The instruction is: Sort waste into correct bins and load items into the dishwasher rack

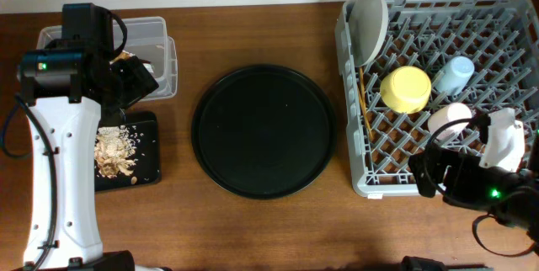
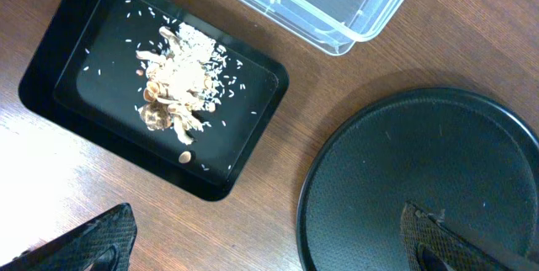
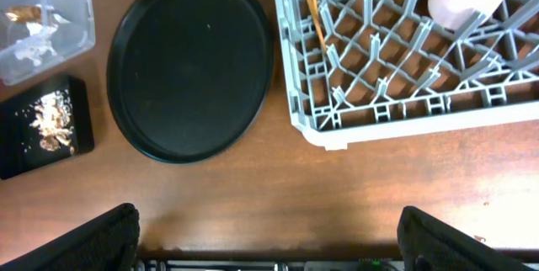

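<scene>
The grey dishwasher rack (image 1: 505, 18) at the right holds the pale grey plate (image 1: 369, 25) on edge, the yellow bowl (image 1: 406, 88), the light-blue cup (image 1: 452, 75), the pink cup (image 1: 449, 119) and the chopsticks (image 1: 364, 103). The clear tub (image 1: 160, 31) at the far left holds white tissue (image 3: 34, 48) and the gold-brown wrapper (image 3: 21, 14). The shallow black tray (image 2: 67, 44) holds beige food scraps (image 2: 173, 77). My left gripper (image 2: 269, 250) is open and empty above the table by the tub and tray. My right gripper (image 3: 269, 246) is open and empty, above the rack's front edge.
A large round black tray (image 1: 264, 130) lies in the middle of the table, with nothing on it. The table's front edge shows at the bottom of the right wrist view. My left arm (image 1: 59, 162) runs along the left side.
</scene>
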`<state>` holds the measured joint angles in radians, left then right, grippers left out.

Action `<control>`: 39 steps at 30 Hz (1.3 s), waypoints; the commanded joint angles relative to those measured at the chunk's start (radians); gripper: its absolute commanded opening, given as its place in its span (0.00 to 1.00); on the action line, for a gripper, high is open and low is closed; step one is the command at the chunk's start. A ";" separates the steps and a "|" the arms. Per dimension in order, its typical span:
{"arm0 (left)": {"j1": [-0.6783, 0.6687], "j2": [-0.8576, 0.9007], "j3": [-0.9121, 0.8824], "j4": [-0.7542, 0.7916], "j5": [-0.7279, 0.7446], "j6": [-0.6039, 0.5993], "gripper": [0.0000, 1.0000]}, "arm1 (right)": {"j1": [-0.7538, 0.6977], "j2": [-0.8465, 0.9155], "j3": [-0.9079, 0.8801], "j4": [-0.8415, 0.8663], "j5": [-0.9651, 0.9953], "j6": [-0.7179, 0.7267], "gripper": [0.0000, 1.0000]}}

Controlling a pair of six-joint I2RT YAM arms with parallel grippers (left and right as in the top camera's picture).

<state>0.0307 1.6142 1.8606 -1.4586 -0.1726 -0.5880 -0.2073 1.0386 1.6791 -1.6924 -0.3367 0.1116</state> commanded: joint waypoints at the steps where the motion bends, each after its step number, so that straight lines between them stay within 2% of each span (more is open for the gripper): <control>1: 0.005 0.007 0.001 -0.001 -0.008 -0.003 0.99 | 0.006 0.015 -0.007 -0.006 0.009 -0.003 0.98; 15: 0.005 0.007 0.001 -0.001 -0.008 -0.003 0.99 | 0.006 0.013 -0.008 -0.005 0.022 -0.003 0.98; 24: 0.005 0.007 0.001 -0.001 -0.008 -0.003 0.99 | 0.006 -0.184 -0.031 0.108 0.038 -0.003 0.98; 28: 0.005 0.007 0.001 -0.001 -0.008 -0.003 0.99 | 0.006 -0.317 -0.159 0.237 0.038 -0.003 0.98; 33: 0.005 0.007 0.001 -0.001 -0.008 -0.003 0.99 | 0.006 -0.452 -0.433 0.447 0.022 0.026 0.98; 39: 0.005 0.007 0.001 -0.001 -0.008 -0.003 0.99 | 0.014 -0.547 -0.772 0.798 -0.149 0.054 0.98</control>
<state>0.0307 1.6142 1.8606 -1.4590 -0.1726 -0.5880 -0.2077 0.5339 1.0252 -0.9970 -0.3710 0.1471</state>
